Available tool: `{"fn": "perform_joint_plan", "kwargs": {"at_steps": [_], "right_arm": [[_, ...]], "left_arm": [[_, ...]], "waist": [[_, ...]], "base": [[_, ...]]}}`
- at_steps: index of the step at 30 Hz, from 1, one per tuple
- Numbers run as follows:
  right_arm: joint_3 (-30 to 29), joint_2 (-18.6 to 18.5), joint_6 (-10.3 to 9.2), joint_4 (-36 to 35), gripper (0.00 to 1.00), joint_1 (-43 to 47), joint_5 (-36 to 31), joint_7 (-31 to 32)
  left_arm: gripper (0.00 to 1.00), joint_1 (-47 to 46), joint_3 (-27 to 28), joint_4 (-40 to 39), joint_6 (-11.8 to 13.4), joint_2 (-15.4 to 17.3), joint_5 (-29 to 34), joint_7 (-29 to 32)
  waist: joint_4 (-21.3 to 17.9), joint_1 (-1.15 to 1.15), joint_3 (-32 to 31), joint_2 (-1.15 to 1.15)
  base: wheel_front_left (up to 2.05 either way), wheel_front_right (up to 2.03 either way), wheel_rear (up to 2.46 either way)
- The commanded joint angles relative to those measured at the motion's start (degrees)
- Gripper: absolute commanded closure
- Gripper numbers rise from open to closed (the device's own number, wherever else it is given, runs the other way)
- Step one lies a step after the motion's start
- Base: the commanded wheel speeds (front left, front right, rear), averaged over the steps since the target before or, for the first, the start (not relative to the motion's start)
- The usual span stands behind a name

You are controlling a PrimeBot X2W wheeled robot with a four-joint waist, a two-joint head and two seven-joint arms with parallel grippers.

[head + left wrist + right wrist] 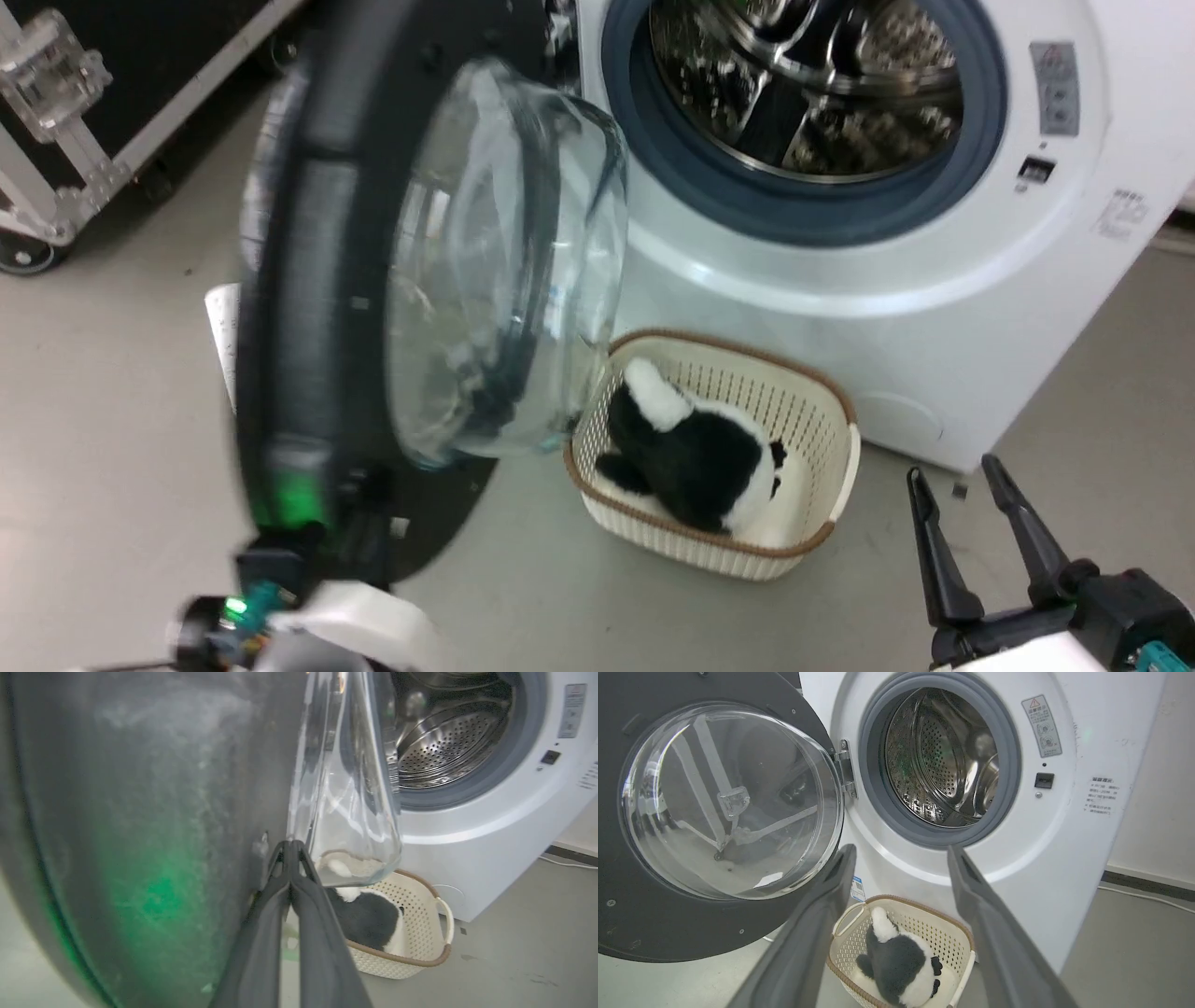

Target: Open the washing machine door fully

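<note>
My left gripper [290,846] is pinched closed, holding nothing, tips at the single washing machine door [140,812], swung out left of the washing machine [467,858]. My right gripper [950,469] gapes, empty. Before the machine: one basket [840,439], one plush toy [691,457], grey floor [112,420].

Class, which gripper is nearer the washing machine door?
Left. The left gripper, shut, has its tips at the door beside its glass; the right gripper, open, hangs apart, on the far side of the basket.
</note>
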Motion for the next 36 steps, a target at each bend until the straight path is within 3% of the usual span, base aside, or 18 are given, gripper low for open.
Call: {"fn": "perform_joint_plan", "kwargs": {"at_steps": [1,7,17,22,28,36], "right_arm": [[0.1,-0.2,0.05,-0.1,0.00,-0.9,0.0,-0.1],[0.3,-2.1,0.05,-1.1,0.00,-2.7,0.7,0.8],[-0.3,-5.2,0.05,-2.9,0.00,-5.3,0.7,2.5],[-0.7,-5.6,0.05,-2.9,0.00,-5.1,0.9,2.7],[-1.3,-5.5,0.05,-2.2,0.00,-4.6,0.4,2.5],[-2.9,-4.1,0.05,-1.0,0.00,-4.2,0.2,1.3]], "left_arm": [[1.00,-1.6,1.6,0.5,0.7,0.9,-0.6,0.2],[1.00,-5.9,9.8,2.8,2.4,5.2,-3.3,-0.5],[1.00,-14.0,20.0,12.3,1.8,12.5,-7.8,-2.1],[1.00,-14.6,22.5,15.3,1.6,13.0,-9.4,-4.4],[1.00,-13.2,21.0,15.8,-0.2,12.5,-8.3,-6.9],[1.00,-10.8,18.7,5.4,-0.3,10.2,-4.2,-8.8]], "waist": [[-0.3,0.00,2.1,0.00],[-2.1,0.00,6.8,0.00],[-4.4,0.00,11.3,0.00],[-4.7,0.00,10.9,0.00],[-4.7,0.00,8.6,0.00],[-6.5,0.00,3.4,0.00]], "base": [[0.00,0.00,0.00],[0.00,0.00,0.00],[0.00,0.00,0.00],[0.00,0.00,0.00],[0.00,0.00,0.00],[0.00,0.00,0.00]]}}
